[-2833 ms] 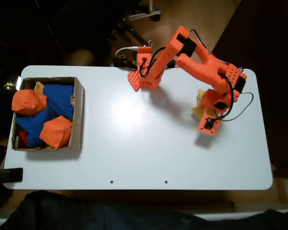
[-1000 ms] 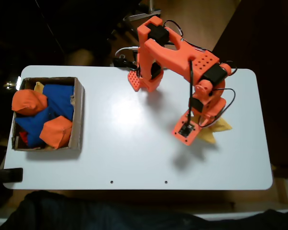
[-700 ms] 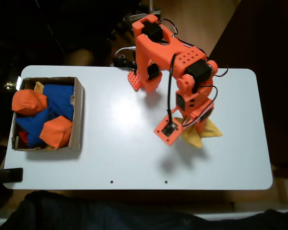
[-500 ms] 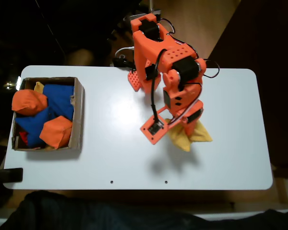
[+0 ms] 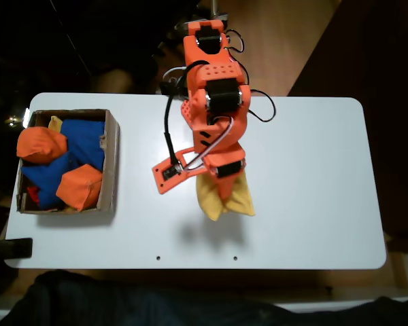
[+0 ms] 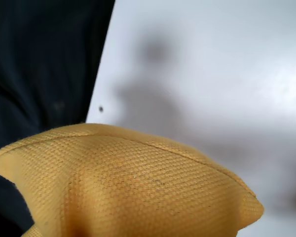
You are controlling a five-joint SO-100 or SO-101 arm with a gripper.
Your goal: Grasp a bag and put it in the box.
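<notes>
Above a white surface (image 5: pixel 313 170), the orange arm's hand (image 5: pixel 221 185) pinched the yellow bag (image 5: pixel 224 197) by its top, the soft, floppy fabric sagging below, well apart from the box (image 5: pixel 111 163).

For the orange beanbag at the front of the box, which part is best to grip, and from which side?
Grip the orange beanbag across its plump middle, coming straight down from above. In the fixed view it lies on top of the pile, while the box wall stands close beside it, so a sideways approach by the pincer looks blocked.
</notes>
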